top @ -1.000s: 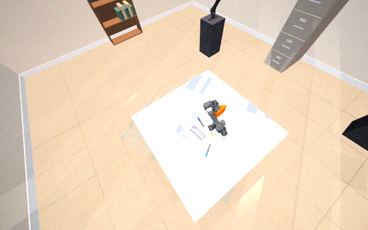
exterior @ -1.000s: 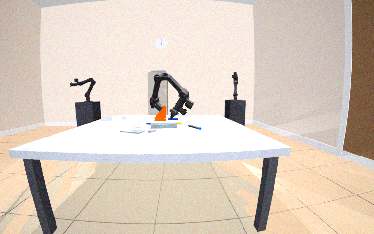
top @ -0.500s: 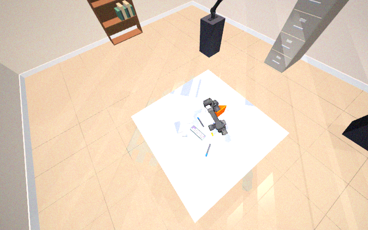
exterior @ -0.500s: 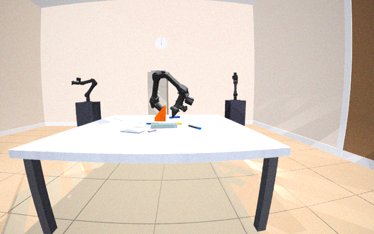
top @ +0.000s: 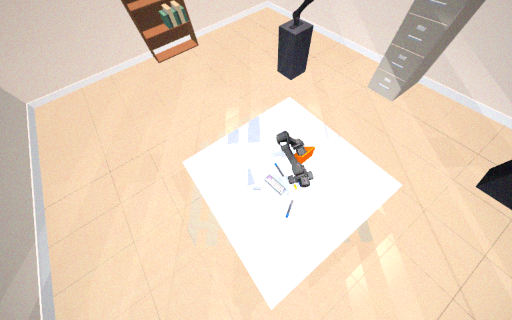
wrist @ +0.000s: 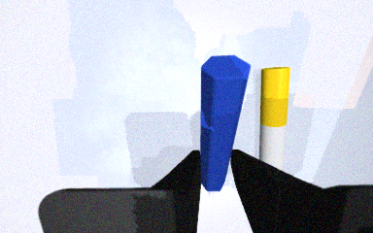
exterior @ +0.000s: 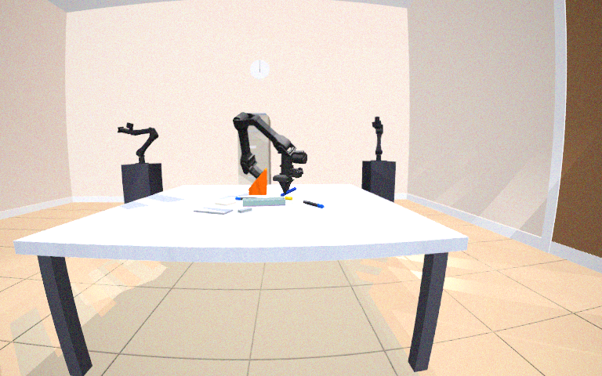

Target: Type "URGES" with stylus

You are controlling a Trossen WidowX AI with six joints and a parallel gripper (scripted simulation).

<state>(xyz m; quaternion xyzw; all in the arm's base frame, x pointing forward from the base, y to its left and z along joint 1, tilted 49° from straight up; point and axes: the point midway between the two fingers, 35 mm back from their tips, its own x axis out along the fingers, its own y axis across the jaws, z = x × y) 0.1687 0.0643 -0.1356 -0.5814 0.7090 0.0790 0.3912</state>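
My gripper (exterior: 285, 191) (wrist: 215, 156) is shut on the blue six-sided stylus (exterior: 291, 190) (wrist: 223, 97). The stylus is tilted in the exterior view, its right end higher; in the wrist view it runs up from between the fingertips. Whether its lower end touches the desk I cannot tell. The white keyboard (top: 275, 184) (exterior: 263, 202) lies on the desk (top: 302, 241) (exterior: 248, 230), to the left of the gripper in the top view. Its key letters are too small to read.
A yellow-and-white stick (top: 295, 187) (exterior: 288, 198) (wrist: 275, 112) lies near the gripper. Dark blue-ended pens (top: 279, 169) (top: 289, 209) lie on either side of the keyboard. An orange wedge-shaped object (top: 306, 155) (exterior: 259, 183) stands by the arm. A flat pad (exterior: 212, 211) and small grey block (exterior: 244, 210) lie nearby.
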